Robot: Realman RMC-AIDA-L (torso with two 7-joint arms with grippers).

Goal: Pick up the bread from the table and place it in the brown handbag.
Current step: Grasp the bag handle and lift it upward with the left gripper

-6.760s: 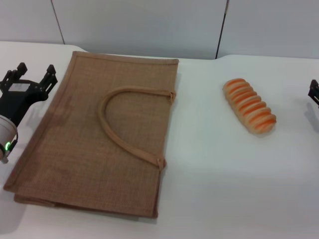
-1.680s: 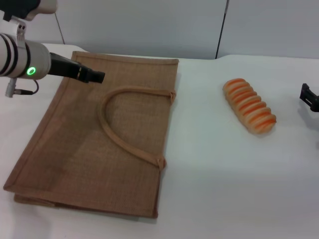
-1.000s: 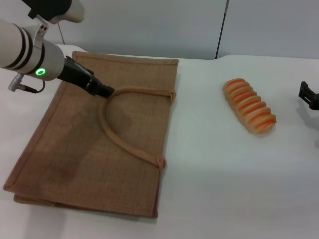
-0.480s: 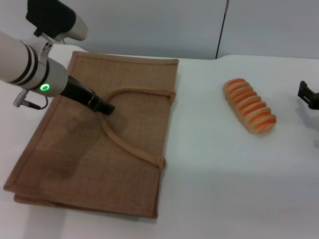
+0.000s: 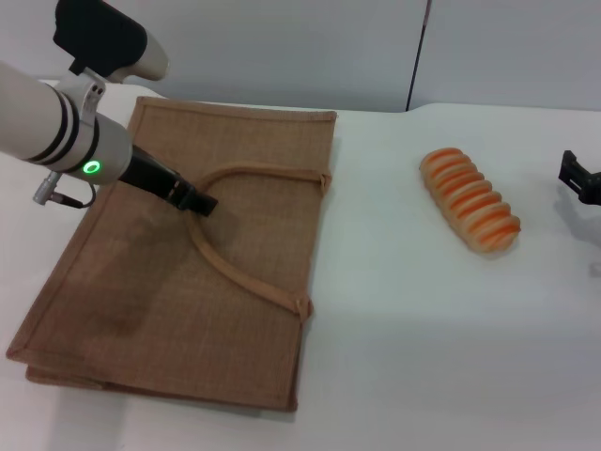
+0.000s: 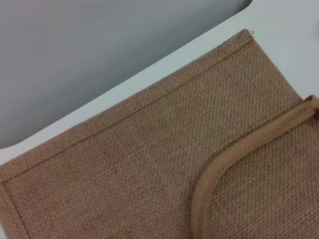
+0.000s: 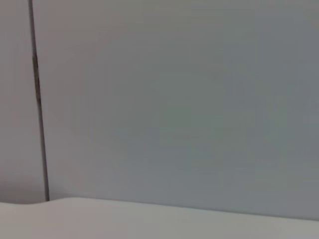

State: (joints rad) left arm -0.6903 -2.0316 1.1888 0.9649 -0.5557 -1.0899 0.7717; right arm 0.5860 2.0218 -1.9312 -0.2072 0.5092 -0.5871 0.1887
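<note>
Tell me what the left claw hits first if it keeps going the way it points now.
Probably the bag's handle: the left claw points down and to the right at the bend of the loop on the brown handbag. It seems to be at the strap already, though contact is unclear.

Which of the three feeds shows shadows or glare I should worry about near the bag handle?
Head view: soft even light, no glare; the left gripper casts a faint shadow on the brown handbag by its handle; the bread is sharp. Left wrist view: the handbag weave is crisp, flat light. Right wrist view: only a plain wall and the table edge, nothing useful.
</note>
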